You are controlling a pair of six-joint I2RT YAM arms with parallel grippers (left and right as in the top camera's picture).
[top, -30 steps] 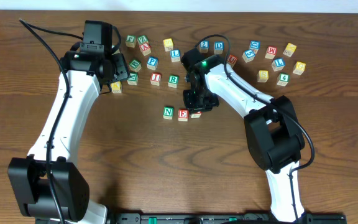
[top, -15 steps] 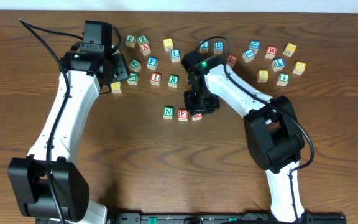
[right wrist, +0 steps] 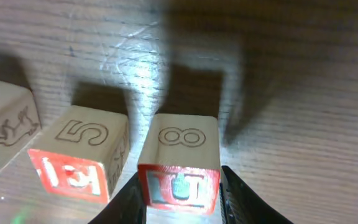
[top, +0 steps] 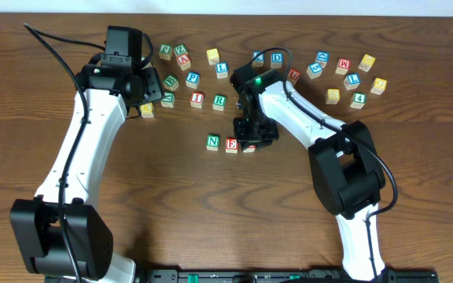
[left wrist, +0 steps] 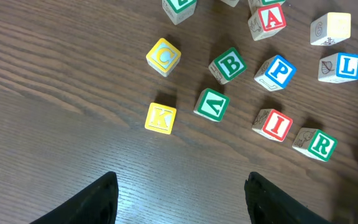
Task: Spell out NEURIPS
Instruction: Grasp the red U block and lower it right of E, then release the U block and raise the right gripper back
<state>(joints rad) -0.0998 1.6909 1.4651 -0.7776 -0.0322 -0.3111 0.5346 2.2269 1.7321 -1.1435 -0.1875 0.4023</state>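
A green N cube (top: 213, 141) and a red E cube (top: 231, 145) lie side by side at mid-table. The red U cube (right wrist: 182, 165) rests on the wood just right of the E cube (right wrist: 79, 165), a narrow gap between them. My right gripper (right wrist: 182, 199) straddles the U cube, open, its fingers (right wrist: 238, 199) close beside the cube's sides. In the overhead view that gripper (top: 252, 138) hides most of the U. My left gripper (left wrist: 182, 186) hovers open and empty over bare wood, short of the red I (left wrist: 273, 124), green R (left wrist: 316, 144) and blue P (left wrist: 277, 71).
Other letter cubes lie near the left gripper: yellow K (left wrist: 161, 118), yellow C (left wrist: 163, 56), green B (left wrist: 228, 65), red A (left wrist: 267, 20). A second cluster with D (top: 277, 58), L (top: 352, 80), 4 (top: 358, 100) and a yellowish cube (top: 333, 95) sits at the back right.
The right gripper's jaws have eased apart around the U cube, which now sits beside the E. The left arm has not moved.
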